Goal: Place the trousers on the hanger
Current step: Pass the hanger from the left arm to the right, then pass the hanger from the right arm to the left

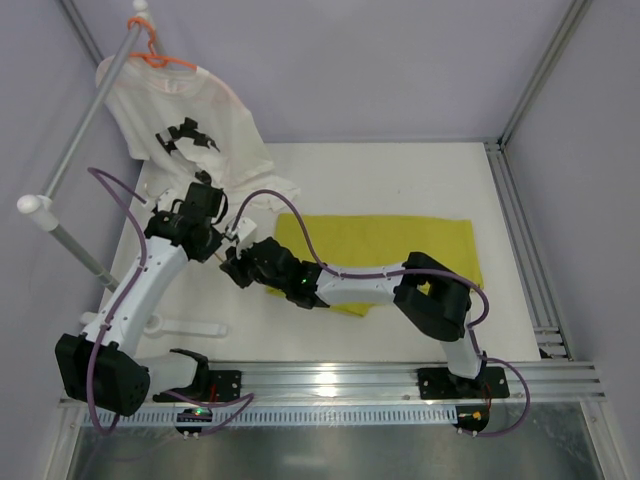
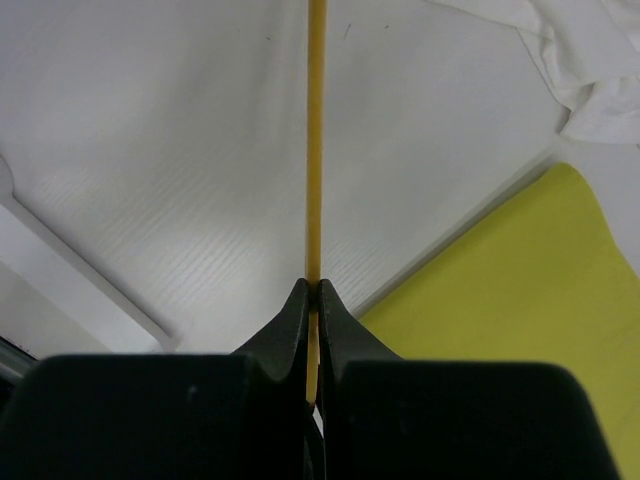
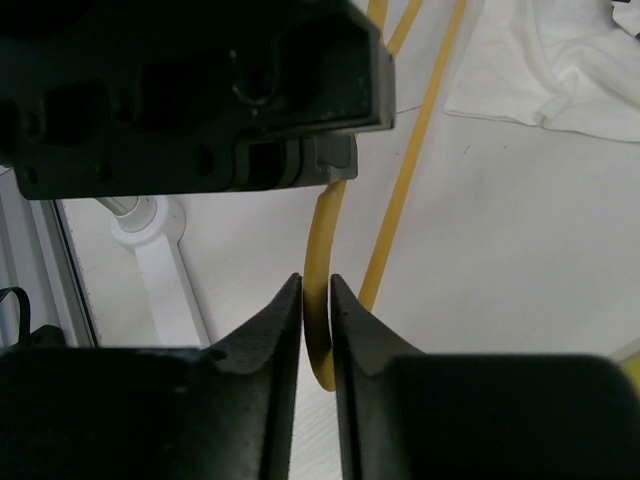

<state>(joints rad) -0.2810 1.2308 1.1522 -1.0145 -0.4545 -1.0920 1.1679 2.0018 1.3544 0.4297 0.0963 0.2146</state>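
The trousers (image 1: 400, 245) lie folded flat on the white table, a yellow-green slab right of centre, also at the lower right of the left wrist view (image 2: 520, 300). The thin yellow hanger (image 2: 316, 150) runs straight up from my left gripper (image 2: 314, 290), which is shut on its bar. My right gripper (image 3: 316, 285) is closing on the hanger's curved end (image 3: 322, 240), not yet gripping it. In the top view the two grippers, left (image 1: 215, 245) and right (image 1: 240, 268), meet just left of the trousers, and their bodies hide most of the hanger.
A white T-shirt (image 1: 190, 110) with black print hangs on an orange hanger (image 1: 160, 58) from a slanted rail (image 1: 85, 130) at the back left, its hem on the table. A white stand foot (image 1: 190, 328) lies front left. Metal rails (image 1: 350, 380) line the near edge.
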